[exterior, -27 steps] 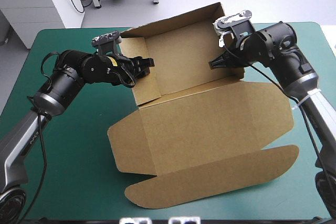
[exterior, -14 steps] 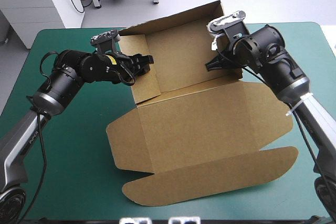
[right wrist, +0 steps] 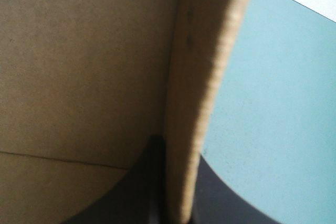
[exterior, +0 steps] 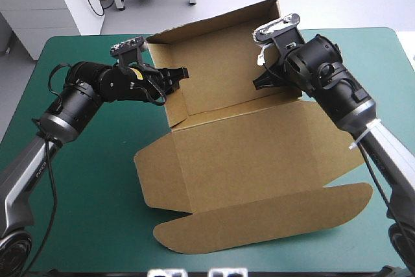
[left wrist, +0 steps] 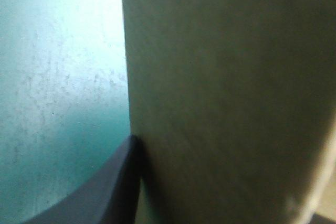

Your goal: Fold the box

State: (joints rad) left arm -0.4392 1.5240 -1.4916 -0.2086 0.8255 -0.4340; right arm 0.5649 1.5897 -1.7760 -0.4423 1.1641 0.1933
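Observation:
The brown box [exterior: 249, 154] lies open in the middle of the teal-green cover, back wall [exterior: 217, 56] raised and lid flat toward the front edge. My left gripper [exterior: 174, 76] is shut on the left side wall [exterior: 176, 105], which stands up. In the left wrist view the gripper [left wrist: 137, 145] shows one black finger [left wrist: 113, 182] against the board [left wrist: 231, 93]; the other is hidden behind it. My right gripper [exterior: 262, 81] is shut on the right side wall. In the right wrist view the gripper [right wrist: 176, 153] has the board's edge [right wrist: 202, 77] between its fingers.
The lid's rounded flap [exterior: 259, 218] reaches close to the table's front edge. Bare teal-green cover [exterior: 84, 180] lies to the left of the box and at the far right [exterior: 389, 76]. White furniture stands beyond the table's far left corner.
The right arm has turned a little, still holding the right wall. The back wall stands a little more upright. The left gripper has closed on the left wall.

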